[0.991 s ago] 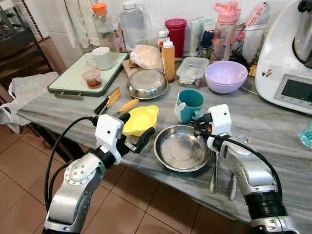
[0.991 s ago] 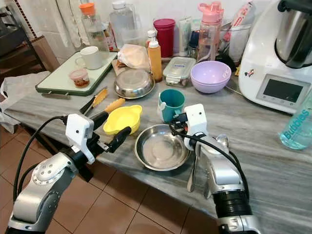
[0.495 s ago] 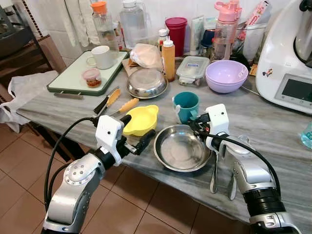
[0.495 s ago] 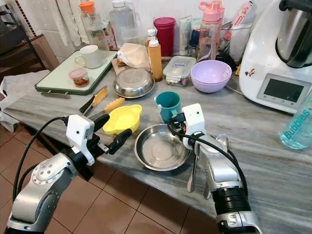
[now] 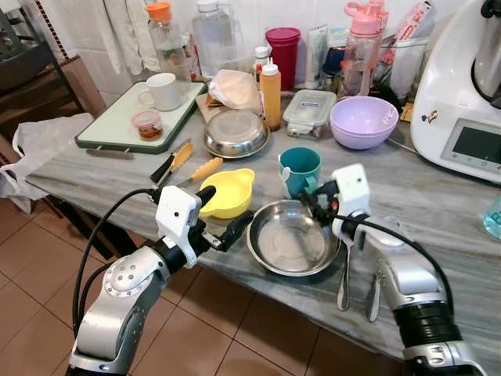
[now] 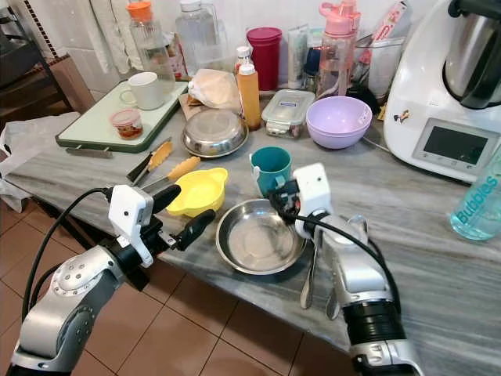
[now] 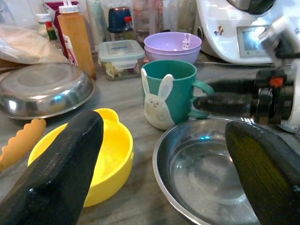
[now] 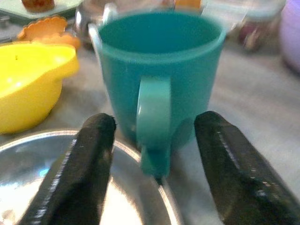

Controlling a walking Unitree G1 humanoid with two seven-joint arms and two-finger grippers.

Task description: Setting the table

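A teal mug (image 5: 300, 167) with a white bunny on it stands upright on the grey counter, behind a shallow steel dish (image 5: 291, 239). My right gripper (image 8: 154, 123) is open just above the dish's far rim. Its fingers (image 8: 91, 159) stand on either side of the mug's handle (image 8: 153, 112), with a gap on each side. A yellow bowl (image 5: 227, 192) sits left of the dish. My left gripper (image 5: 225, 207) is open at the counter's front edge, between the yellow bowl and the dish, and holds nothing. A spoon (image 5: 344, 274) and a fork (image 5: 374, 288) lie right of the dish, under my right arm.
Behind stand a second steel dish (image 5: 236, 133), a purple bowl (image 5: 362, 121), a lidded food box (image 5: 309, 113) and an orange bottle (image 5: 271, 98). A green-edged board (image 5: 117, 129) at the left carries a white mug (image 5: 164, 92). Yellow tongs (image 5: 178, 160) lie near it. A white kitchen machine (image 5: 462, 102) stands at the right.
My right gripper has opened around the teal mug's handle. The left gripper has shifted slightly right. The teal mug has shifted slightly left; the other objects on the counter have stayed in place.
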